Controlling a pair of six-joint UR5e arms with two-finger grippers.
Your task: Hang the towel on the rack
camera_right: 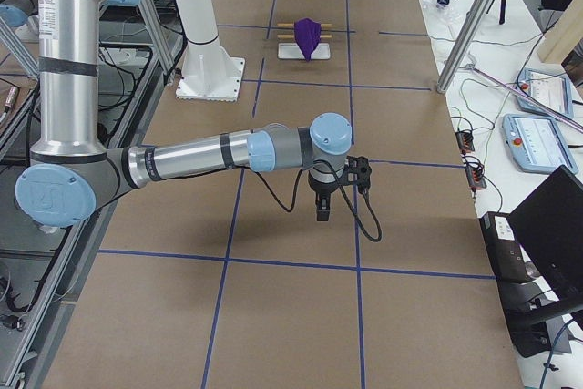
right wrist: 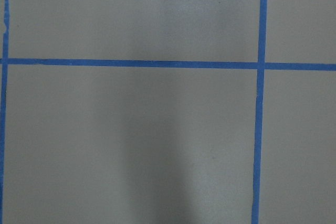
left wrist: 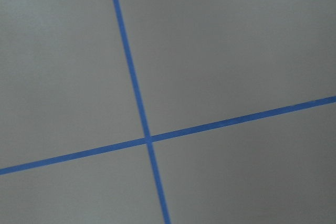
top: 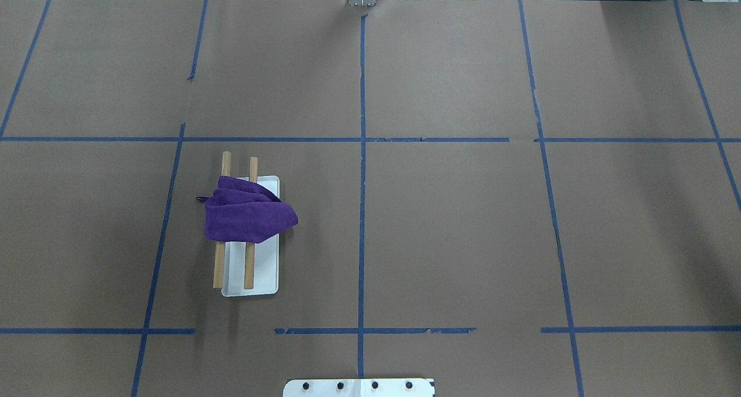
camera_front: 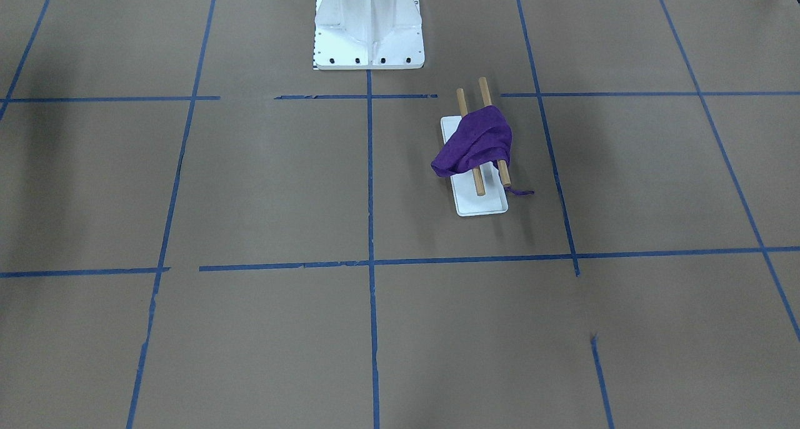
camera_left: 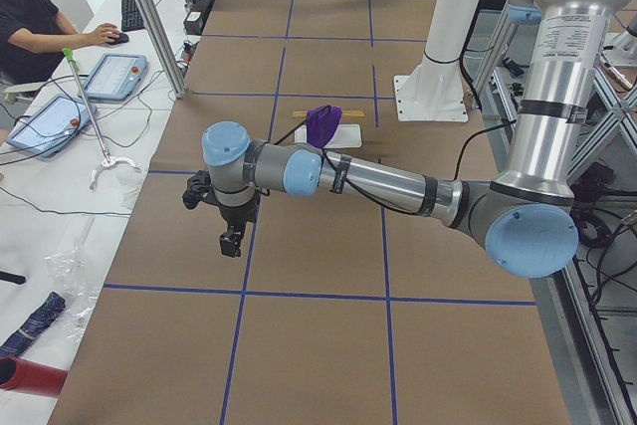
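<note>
The left arm [camera_left: 383, 183] is formed of silver tubes, pale-blue joint caps and black seam rings; the right arm [camera_right: 182, 159] is finished alike; a black cable [camera_right: 372, 225] is looped beside the black right pincer [camera_right: 323, 209]; the left pincer [camera_left: 231, 244] is likewise black.

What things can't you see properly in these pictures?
- Left gripper, right gripper: seen only in the side views and too small, so open or shut is unclear.
- Rack support: under the towel overhead, too small in the side views.
- Pedestal: top cut off by the front view's edge.
</note>
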